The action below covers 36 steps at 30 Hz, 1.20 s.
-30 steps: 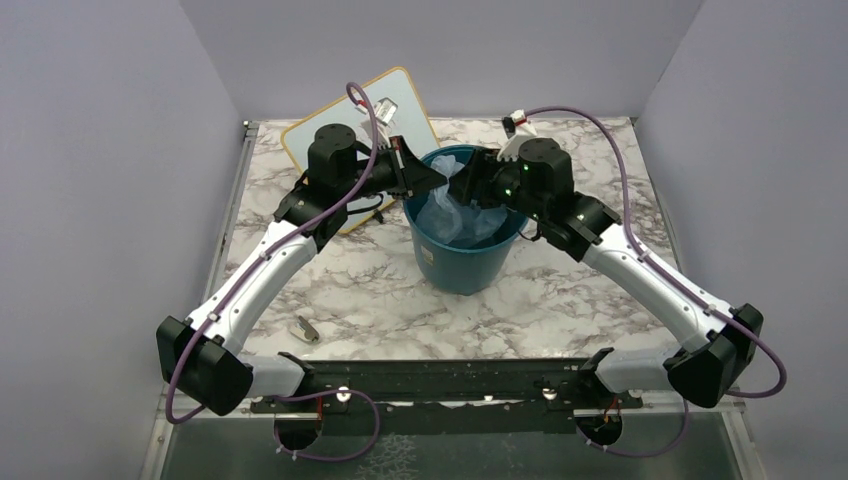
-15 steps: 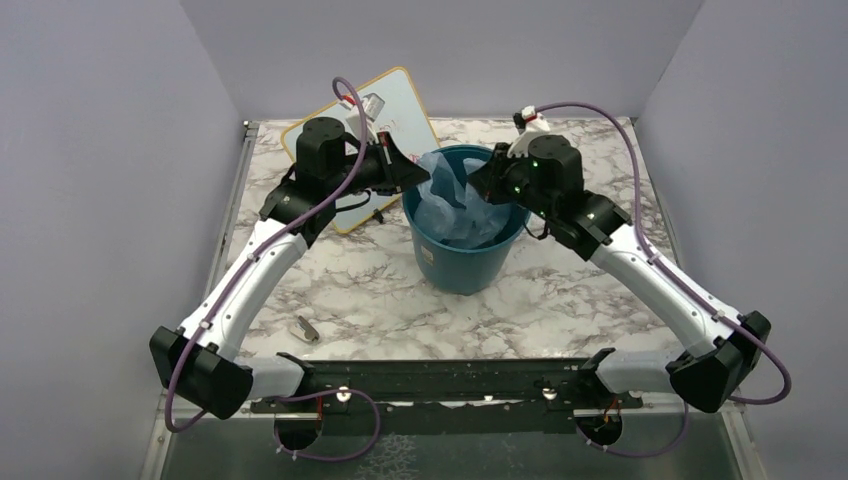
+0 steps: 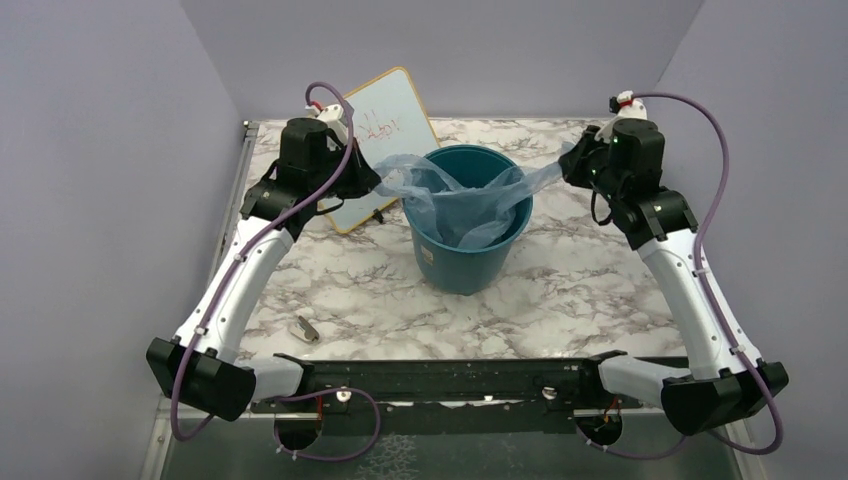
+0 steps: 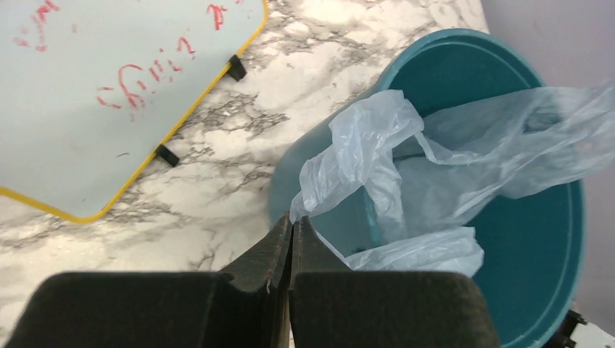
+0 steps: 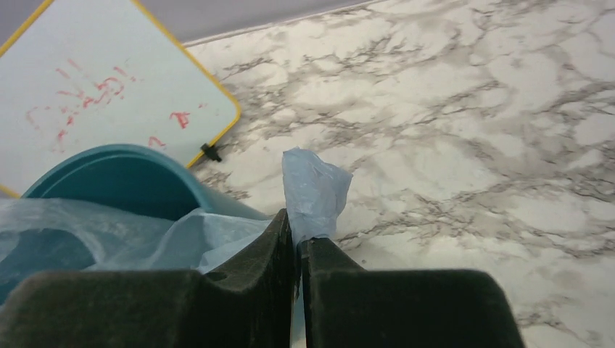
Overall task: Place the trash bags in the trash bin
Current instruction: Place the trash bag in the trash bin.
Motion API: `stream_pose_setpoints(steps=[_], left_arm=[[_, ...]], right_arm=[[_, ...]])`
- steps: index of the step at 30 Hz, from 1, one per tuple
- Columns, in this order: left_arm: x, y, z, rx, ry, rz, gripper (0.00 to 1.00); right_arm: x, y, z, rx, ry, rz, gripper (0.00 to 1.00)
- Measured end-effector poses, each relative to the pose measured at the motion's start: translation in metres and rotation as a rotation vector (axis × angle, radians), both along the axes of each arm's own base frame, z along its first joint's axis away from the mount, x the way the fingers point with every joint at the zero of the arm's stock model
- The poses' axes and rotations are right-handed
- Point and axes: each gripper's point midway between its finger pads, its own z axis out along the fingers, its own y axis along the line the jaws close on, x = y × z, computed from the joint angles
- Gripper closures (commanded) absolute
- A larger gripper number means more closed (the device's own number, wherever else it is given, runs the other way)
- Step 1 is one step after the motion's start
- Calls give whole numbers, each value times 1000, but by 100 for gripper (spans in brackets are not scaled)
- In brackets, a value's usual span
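Note:
The teal trash bin (image 3: 470,262) stands upright mid-table. A pale-blue trash bag (image 3: 465,200) lies partly inside it and is stretched across its mouth, past both rims. My left gripper (image 3: 372,180) is shut on the bag's left edge, just left of the bin; the wrist view shows the film (image 4: 362,156) pinched at the fingertips (image 4: 292,221) beside the bin (image 4: 537,261). My right gripper (image 3: 572,165) is shut on the bag's right edge, right of the bin; a tuft of film (image 5: 313,190) sticks out above its tips (image 5: 297,235).
A yellow-framed whiteboard (image 3: 385,125) with red scribbles lies at the back left, under the left wrist. A small grey object (image 3: 306,328) rests on the marble table (image 3: 560,300) near the front left. Purple walls close both sides and the back.
The right gripper closed on the bag's edge. Both grippers then pulled outward from over the bin, left one leftward and right one rightward, stretching the bag across the bin's mouth.

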Motion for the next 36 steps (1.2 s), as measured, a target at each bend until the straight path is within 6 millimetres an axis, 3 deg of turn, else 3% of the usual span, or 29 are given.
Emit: stream_pose_setpoints(steps=[5, 10, 16, 19, 24, 29, 32, 36], left_arm=[[1, 19, -3, 95, -1, 46, 100], [-4, 30, -21, 158, 37, 60, 100], [-13, 37, -60, 215, 122, 55, 100], [-16, 38, -75, 224, 153, 51, 100], [-18, 24, -96, 153, 180, 17, 100], [-20, -2, -123, -12, 200, -28, 100], [-17, -12, -123, -83, 180, -43, 100], [-14, -18, -119, -139, 136, -57, 96]], right_arm=[[2, -24, -5, -67, 15, -64, 87], [-5, -30, -19, -116, 53, -56, 87], [-25, -35, -84, -145, 212, -60, 86], [-29, -32, -107, -132, 270, -59, 82], [-32, -16, -125, -58, 305, -7, 78], [-34, 8, -166, 65, 368, 51, 76], [-31, 22, -174, 125, 389, 91, 71], [-32, 25, -173, 133, 393, 106, 61]])
